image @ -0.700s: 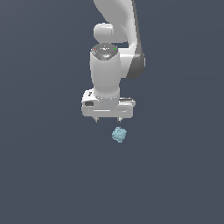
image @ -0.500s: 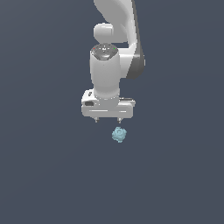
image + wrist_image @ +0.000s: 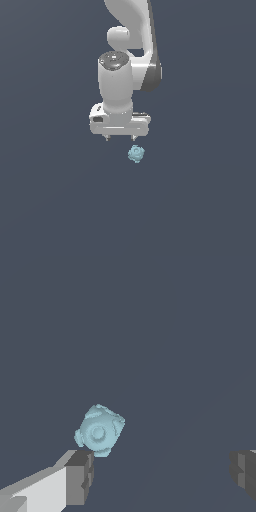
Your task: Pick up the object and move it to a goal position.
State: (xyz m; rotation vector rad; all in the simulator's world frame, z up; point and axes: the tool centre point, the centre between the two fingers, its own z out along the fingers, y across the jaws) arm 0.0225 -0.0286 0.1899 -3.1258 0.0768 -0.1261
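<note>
The object [image 3: 136,153] is a small pale cyan knobbly blob lying on the dark grey floor, just below my white gripper [image 3: 120,138] and slightly toward the exterior view's right. In the wrist view the object [image 3: 99,430] lies beyond one fingertip [image 3: 80,476], outside the gap between the fingers. The other fingertip [image 3: 243,472] stands far off across the frame, so my gripper [image 3: 161,475] is open with nothing between its fingers.
The white arm [image 3: 131,45] rises above the gripper toward the top of the exterior view. A plain dark grey surface [image 3: 50,200] lies all around.
</note>
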